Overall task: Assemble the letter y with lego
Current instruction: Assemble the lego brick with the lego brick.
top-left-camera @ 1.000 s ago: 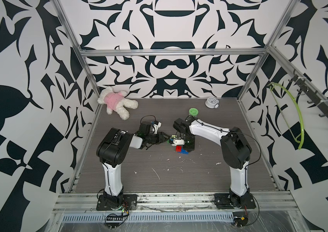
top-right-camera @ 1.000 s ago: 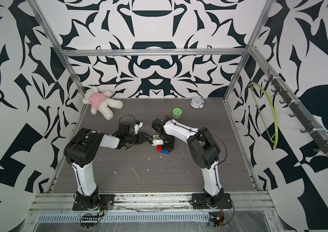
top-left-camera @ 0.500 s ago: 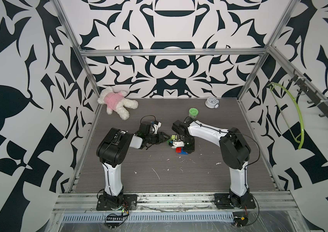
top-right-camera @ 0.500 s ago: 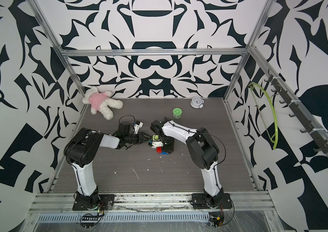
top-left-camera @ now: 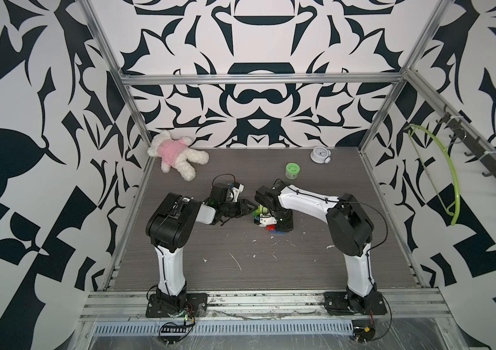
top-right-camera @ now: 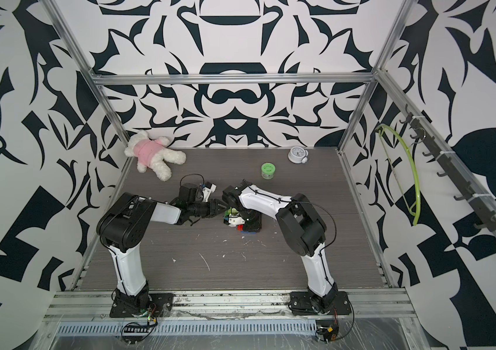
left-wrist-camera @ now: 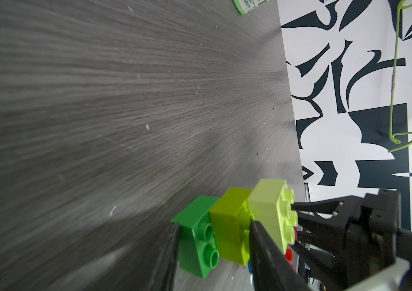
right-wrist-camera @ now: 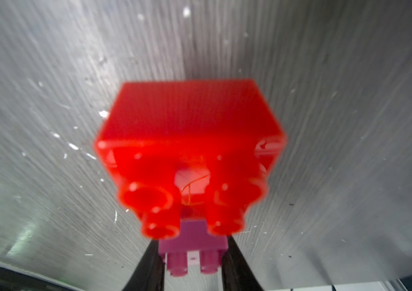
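Lego letter y (top-left-camera: 260, 209) lies low on the counter (left-wrist-camera: 99, 100), out in the middle between the two arms, and both arms have hold of it.

Left pincer (left-wrist-camera: 213, 226) is clenched across the stem (left-wrist-camera: 225, 234). One finger presses the green brick (left-wrist-camera: 194, 241), the other bites in right at the seam between the lime brick (left-wrist-camera: 232, 216) and the pale lime brick (left-wrist-camera: 267, 209).

Right pincer (right-wrist-camera: 192, 252) is clamped tight on the pink brick (right-wrist-camera: 192, 240), with the red brick (right-wrist-camera: 189, 126) just beside it. The blue brick (top-left-camera: 277, 231) peeks out underneath in a top view. I can't tell from here whether the stem is seated on that blue bar.

Here's where it could come apart:
- **Stem seam:** that finger sits on a joint, so a sideways push could lever the pale lime brick off the row.
- **Pink prong:** the right side grips pink alone, so a hard shove from the stem may pop pink off the blue or swing the whole top around it.
- **Stud alignment:** if the studs meet slightly skewed, they'll jam rather than click.
- **Crowded fingers:** the right pincer's tips are almost touching the pale lime studs, so the two could clash.
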You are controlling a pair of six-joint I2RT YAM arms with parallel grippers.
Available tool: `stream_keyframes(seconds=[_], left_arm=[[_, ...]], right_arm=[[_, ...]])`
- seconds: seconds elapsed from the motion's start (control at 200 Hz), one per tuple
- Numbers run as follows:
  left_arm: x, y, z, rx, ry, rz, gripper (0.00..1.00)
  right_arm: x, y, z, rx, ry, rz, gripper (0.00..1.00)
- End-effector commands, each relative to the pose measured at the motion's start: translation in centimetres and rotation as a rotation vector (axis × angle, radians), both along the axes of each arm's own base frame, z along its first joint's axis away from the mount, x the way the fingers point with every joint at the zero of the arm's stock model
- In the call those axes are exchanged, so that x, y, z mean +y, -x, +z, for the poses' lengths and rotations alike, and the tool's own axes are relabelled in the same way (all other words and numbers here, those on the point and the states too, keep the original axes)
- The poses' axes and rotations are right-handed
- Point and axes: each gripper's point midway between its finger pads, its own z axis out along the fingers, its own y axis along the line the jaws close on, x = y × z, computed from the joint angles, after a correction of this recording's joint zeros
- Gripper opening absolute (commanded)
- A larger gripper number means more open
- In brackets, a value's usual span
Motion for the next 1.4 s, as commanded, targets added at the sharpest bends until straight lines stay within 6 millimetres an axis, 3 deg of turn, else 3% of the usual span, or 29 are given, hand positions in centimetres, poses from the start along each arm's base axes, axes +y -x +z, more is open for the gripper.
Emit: stream_keyframes(seconds=[0.0,0.37,0.77,0.925,1.12,1.395], left_arm=[[7.9,7.7,-12.8,0.44,-0.423,0.141,0.48],[8.0,7.6,-12.8,0.44,-0.422,0.144,0.48],[8.0,7.7,-12.8,0.44,-0.422,0.142,0.48],[8.0,7.6,-12.8,0.439,-0.422,0.143,0.48],[8.0,7.7,-12.8,0.439,-0.423,0.142,0.48],[8.0,7.7,-12.9,0.44,-0.424,0.142,0.48]], right_arm=[[-0.4,2.6,-4.3,0.136,0.06,-0.006,0.06],[0.0,2.6,-3.8,0.124,0.059,-0.007,0.09],[-5.6,4.7,-2.7,0.114,0.144,0.0,0.12],[-4.9,3.9,-1.8,0.065,0.108,-0.033,0.26],[-3.4,2.8,0.0,0.009,0.014,-0.09,0.56],[-3.3,2.4,2.0,-0.048,-0.074,-0.117,0.64]])
